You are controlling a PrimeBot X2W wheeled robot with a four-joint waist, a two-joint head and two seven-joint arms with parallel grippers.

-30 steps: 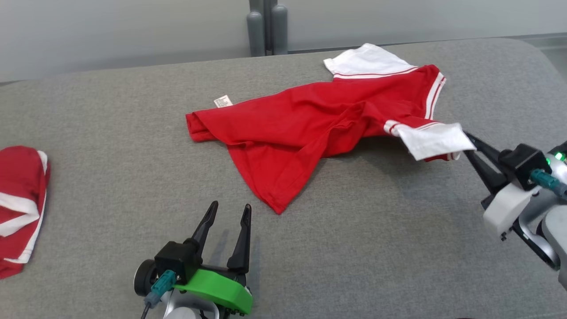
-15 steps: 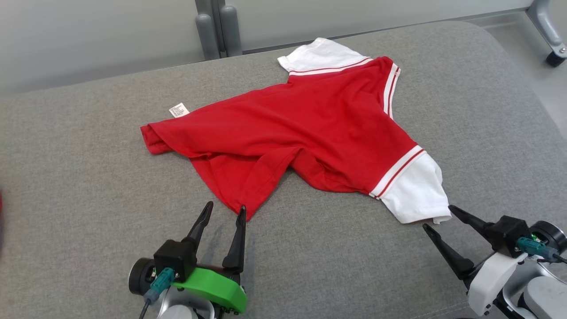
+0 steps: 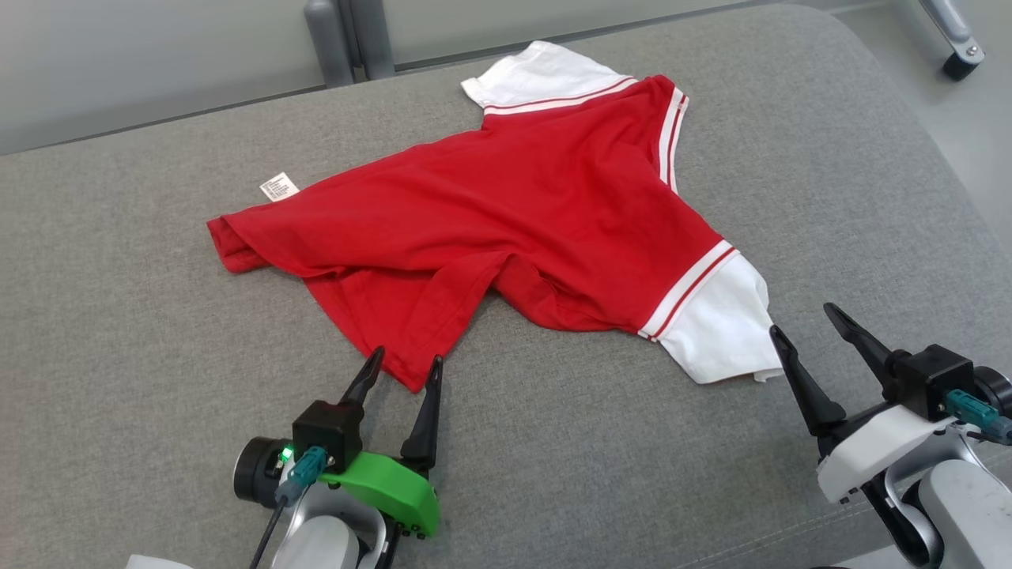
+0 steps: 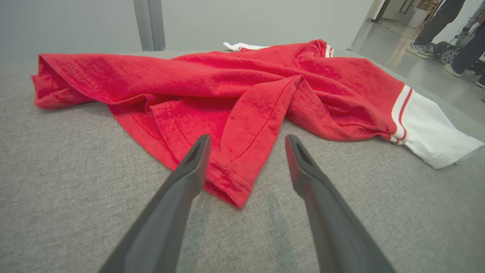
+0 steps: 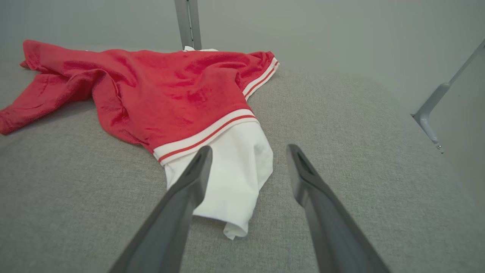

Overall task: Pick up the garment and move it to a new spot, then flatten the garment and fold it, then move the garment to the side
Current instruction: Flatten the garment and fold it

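The shirt [image 3: 506, 213] lies spread but rumpled on the grey tabletop [image 3: 158, 332], so I judge the move done and the flattening in hand. My left fingers [image 3: 429, 403] stand wide, their tips on either side of the near hem corner [image 3: 407, 371]. My right fingers [image 3: 794, 371] are wide too, empty, just beside the white sleeve [image 3: 715, 332]. Next I likely need to pinch that folded hem and draw it out smooth. A second ago my right fingers pinched the sleeve and held it raised; now it rests flat.
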